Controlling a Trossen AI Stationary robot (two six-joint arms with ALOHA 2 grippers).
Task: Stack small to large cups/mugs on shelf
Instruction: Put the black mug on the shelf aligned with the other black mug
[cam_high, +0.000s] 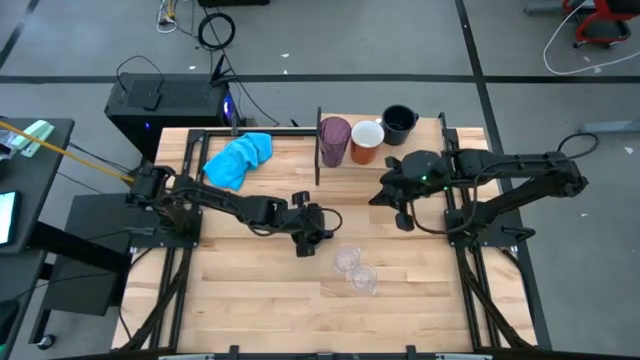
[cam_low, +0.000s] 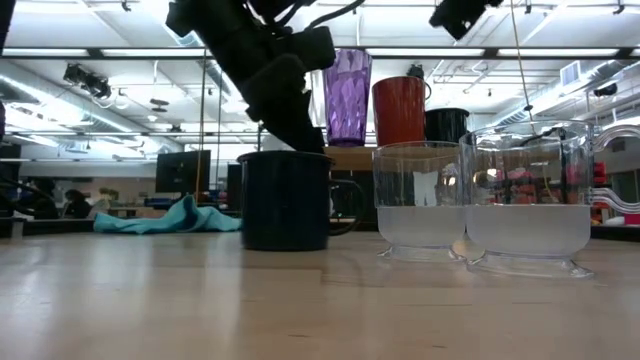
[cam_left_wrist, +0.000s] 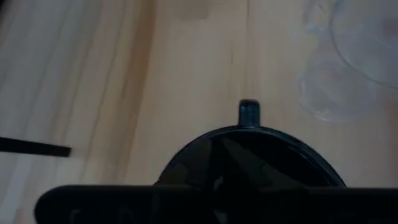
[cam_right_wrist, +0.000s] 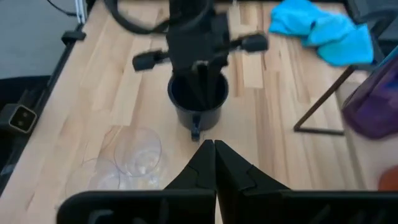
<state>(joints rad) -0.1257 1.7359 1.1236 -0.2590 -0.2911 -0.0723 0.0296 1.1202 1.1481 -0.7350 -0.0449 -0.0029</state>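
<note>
Glossy black mug (cam_low: 287, 200) stands on pale plank bench (cam_high: 260, 290), beside two ribbed clear cups (cam_low: 421, 200). Left gripper (cam_right_wrist: 198, 87) reaches down inside, fingers nearly shut. Right gripper (cam_right_wrist: 215, 163) hovers, fingers together.

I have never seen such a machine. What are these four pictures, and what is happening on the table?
It is a robot with two dark arms at a wooden table. One camera looks down from above, one sits at table height, and one rides on each wrist. The left gripper reaches down into a black mug, fingers nearly shut. The right gripper waits shut above the table. On the shelf stand a purple tumbler, an orange mug and another black mug. Two clear cups and a blue cloth lie nearby.
</note>
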